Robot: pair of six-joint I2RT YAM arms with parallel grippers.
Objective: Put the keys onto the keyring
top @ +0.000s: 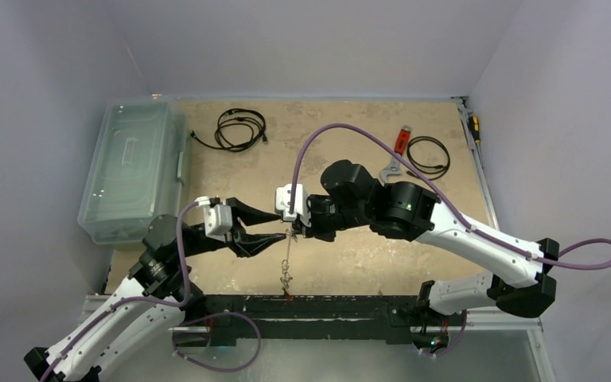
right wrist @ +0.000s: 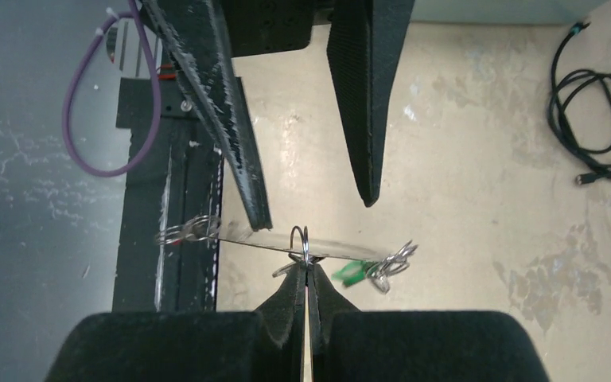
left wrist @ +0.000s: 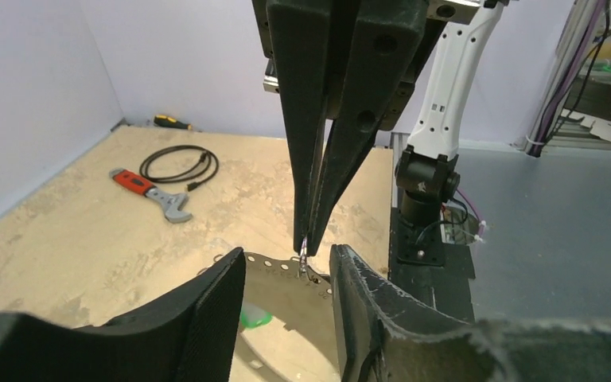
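The keyring (right wrist: pixel 239 240) shows edge-on as a thin, flat grey strip. From above, its long axis runs from my fingertips at 12 o'clock down to 6 o'clock, toward the arm bases. In my right wrist view it lies across from 9 to 3 o'clock, with the 3 o'clock end dipping slightly.

My right gripper (right wrist: pixel 306 272) is pinched tight on a small wire loop (right wrist: pixel 301 241). The loop circles the strip near the middle of its visible length, so the strip sits just at 12 o'clock of my closed tips. A green key (right wrist: pixel 350 272) hangs just beside them at 3 o'clock. A bunch of little rings (right wrist: pixel 394 261) lies further out the same way, and another bunch sits at the 9 o'clock end.

My left gripper (right wrist: pixel 316 211) is partly open and holds nothing, reaching in from 12 o'clock of the strip. One of its tips comes down right by the strip, but I cannot tell whether it touches. In my left wrist view the strip crosses the gap between those two fingers.
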